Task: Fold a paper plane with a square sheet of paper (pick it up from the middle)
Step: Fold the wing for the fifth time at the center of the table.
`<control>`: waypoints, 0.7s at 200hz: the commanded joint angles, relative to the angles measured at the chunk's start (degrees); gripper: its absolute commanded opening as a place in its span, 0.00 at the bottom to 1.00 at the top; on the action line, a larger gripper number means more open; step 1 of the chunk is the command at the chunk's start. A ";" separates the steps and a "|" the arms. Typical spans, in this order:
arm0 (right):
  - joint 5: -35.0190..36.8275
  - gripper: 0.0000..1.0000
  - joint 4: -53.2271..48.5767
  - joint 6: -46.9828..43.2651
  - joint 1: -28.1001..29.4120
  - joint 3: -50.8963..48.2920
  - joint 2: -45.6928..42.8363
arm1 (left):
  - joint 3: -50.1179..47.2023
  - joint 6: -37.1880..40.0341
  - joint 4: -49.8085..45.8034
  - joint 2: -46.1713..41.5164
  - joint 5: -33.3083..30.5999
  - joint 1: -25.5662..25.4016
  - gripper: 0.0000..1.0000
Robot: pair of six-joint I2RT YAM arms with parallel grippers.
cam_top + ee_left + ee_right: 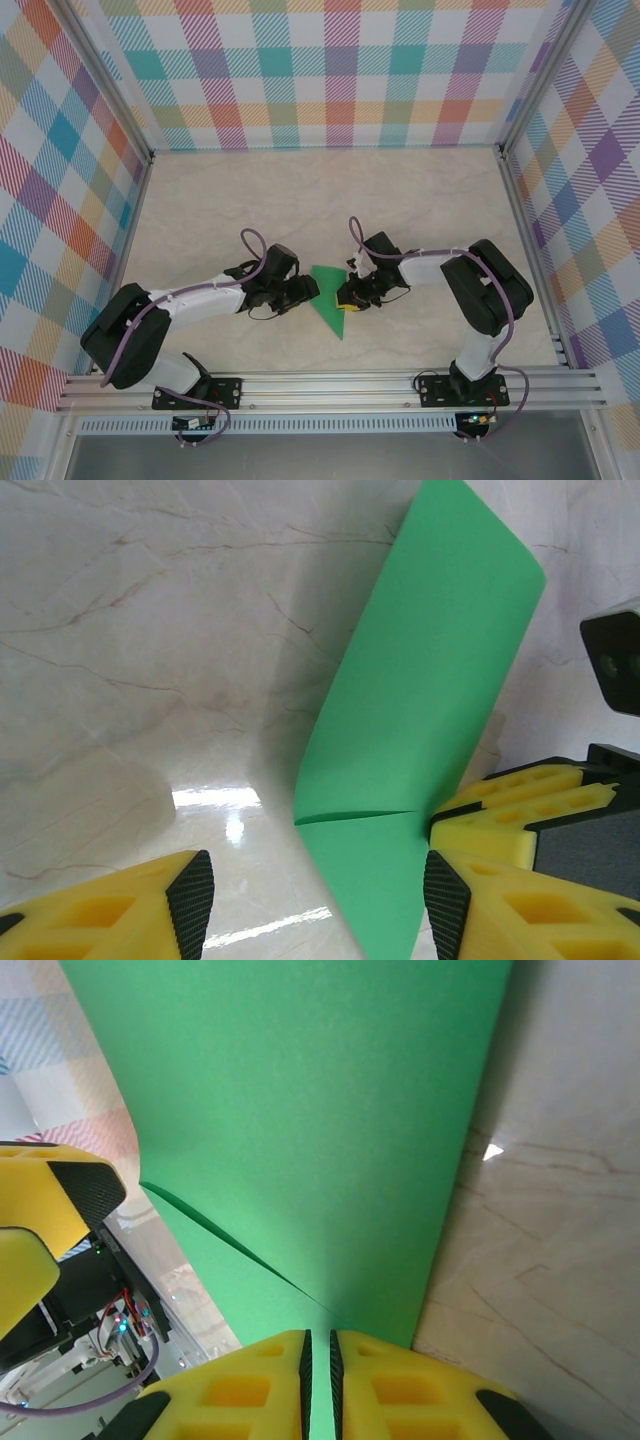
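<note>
The green sheet of paper (328, 298) is folded into a long pointed wedge, its tip toward the near edge. It is held off the table between the two arms. My right gripper (319, 1385) is shut on one edge of the paper (320, 1110), where a loose flap meets the main layer. My left gripper (318, 905) is open, with the paper's (430, 680) narrow lower part between its pads, close to the right pad (447, 900). From above, the left gripper (305, 290) and right gripper (352, 297) flank the paper.
The marble tabletop (300, 200) stretches back to checked walls. Aluminium frame rails (330, 385) run along the near edge by the arm bases. The right gripper's yellow fingers (520, 815) are right beside the left gripper's right pad.
</note>
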 commanded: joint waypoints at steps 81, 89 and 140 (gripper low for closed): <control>2.30 0.16 2.93 -0.33 -0.69 -3.02 4.23 | 1.25 -0.36 7.80 5.70 3.67 0.63 0.54; 2.31 0.17 3.08 -0.36 -0.78 -3.07 4.37 | 1.32 -0.34 8.60 6.24 3.83 0.72 0.54; 2.35 0.16 3.15 -0.45 -1.12 -3.20 4.75 | 1.53 -0.03 12.75 7.85 5.56 0.73 0.53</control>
